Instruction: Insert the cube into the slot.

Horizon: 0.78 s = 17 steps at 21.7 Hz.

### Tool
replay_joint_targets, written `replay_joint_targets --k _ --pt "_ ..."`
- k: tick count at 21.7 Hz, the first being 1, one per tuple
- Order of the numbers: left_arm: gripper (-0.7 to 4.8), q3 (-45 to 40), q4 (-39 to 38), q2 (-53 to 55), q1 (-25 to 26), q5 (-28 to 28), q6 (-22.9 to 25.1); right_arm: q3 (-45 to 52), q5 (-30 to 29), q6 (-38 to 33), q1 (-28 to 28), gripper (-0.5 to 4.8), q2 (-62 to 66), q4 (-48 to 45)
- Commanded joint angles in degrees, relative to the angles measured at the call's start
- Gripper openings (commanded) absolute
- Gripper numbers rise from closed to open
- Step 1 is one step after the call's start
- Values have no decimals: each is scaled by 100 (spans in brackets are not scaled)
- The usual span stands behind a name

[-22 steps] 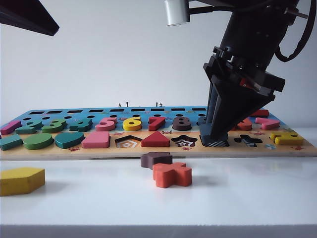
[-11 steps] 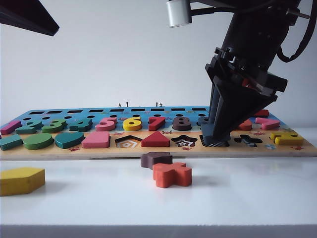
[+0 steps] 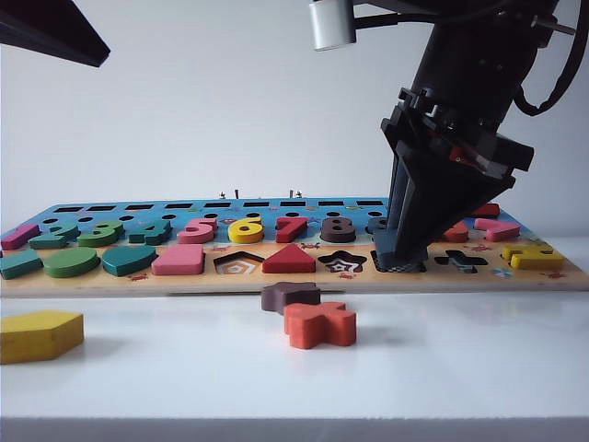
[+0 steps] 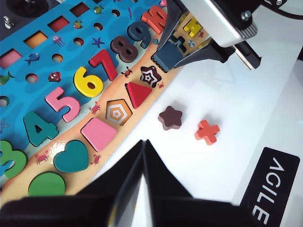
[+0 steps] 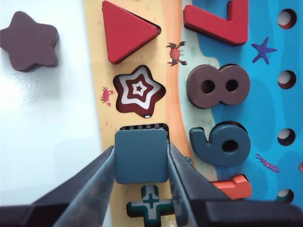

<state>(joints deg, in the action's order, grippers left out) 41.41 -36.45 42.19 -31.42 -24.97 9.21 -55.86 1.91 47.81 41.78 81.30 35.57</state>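
Cube over the slot, not yet seated — risk of a jammed corner

The left tool point(image 4: 142, 156), its tips pinched together on nothing, hangs over the table's near edge, clear of the puzzle board point(image 3: 138, 276). Further right, the right tool point(image 5: 142, 163) grips the cube point(image 5: 142, 156) just above the slot point(image 5: 142, 127), whose checkered bottom shows only along one side; released off-square, an edge could catch the rim and leave the cube tilted.
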Motion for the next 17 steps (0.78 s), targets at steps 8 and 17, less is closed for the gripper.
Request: replay_joint_targets --k 8,17 --pt "17 24 94 0 0 -28 24 -15 -42 -101 0 190 79 -68" --pt "17 24 96 0 0 -28 24 -15 -42 -131 0 238 79 -83"
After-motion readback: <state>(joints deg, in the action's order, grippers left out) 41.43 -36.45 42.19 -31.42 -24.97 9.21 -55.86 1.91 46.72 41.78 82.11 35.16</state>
